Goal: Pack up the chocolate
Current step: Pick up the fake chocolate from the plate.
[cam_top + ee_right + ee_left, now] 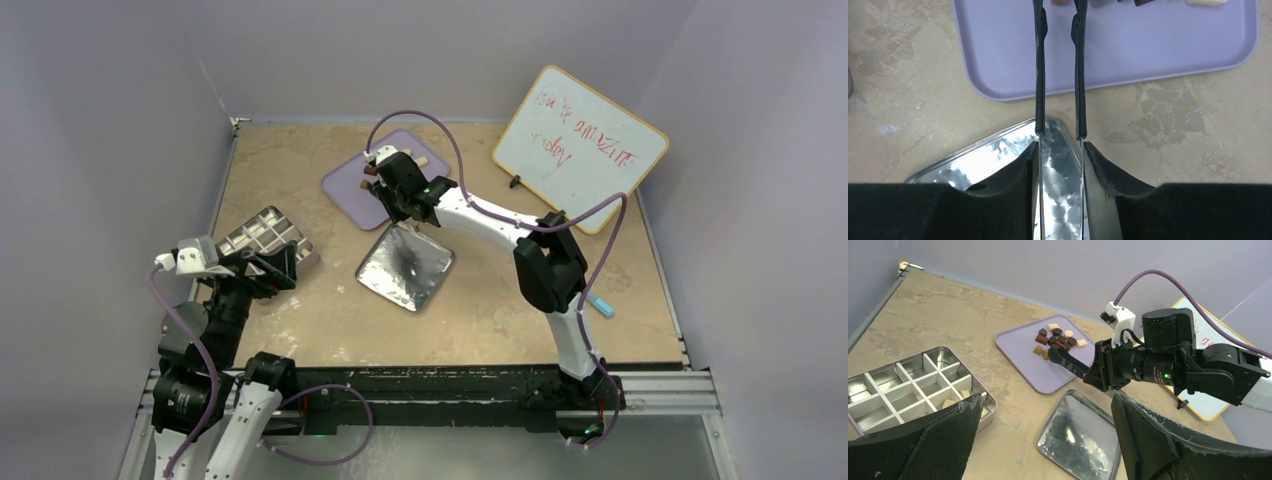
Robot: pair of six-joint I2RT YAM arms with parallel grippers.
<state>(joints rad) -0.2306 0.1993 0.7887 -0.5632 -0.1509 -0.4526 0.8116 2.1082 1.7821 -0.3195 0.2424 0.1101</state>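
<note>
Idling wide open by the tin point(898, 385) with the left end effector point(1045, 400), mid-pick.
Probing chocolate point(1057, 337) on the tray point(1018, 347) with the barely parted right end effector point(1057, 15), grip impossible to tell; needs one clean pinch, then a carry to the tin.

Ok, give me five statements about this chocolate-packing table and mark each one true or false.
1. Most chocolates sit clustered on the lilac tray. True.
2. The compartment tin is completely empty. False: a couple of cream pieces already lie in its compartments.
3. The left gripper is shut. False: its jaws stand wide open, holding nothing.
4. The right gripper reaches over the lilac tray, beside the chocolates. True.
5. The shiny silver square covers the tin. False: it lies flat on the table, apart from the tin.
</note>
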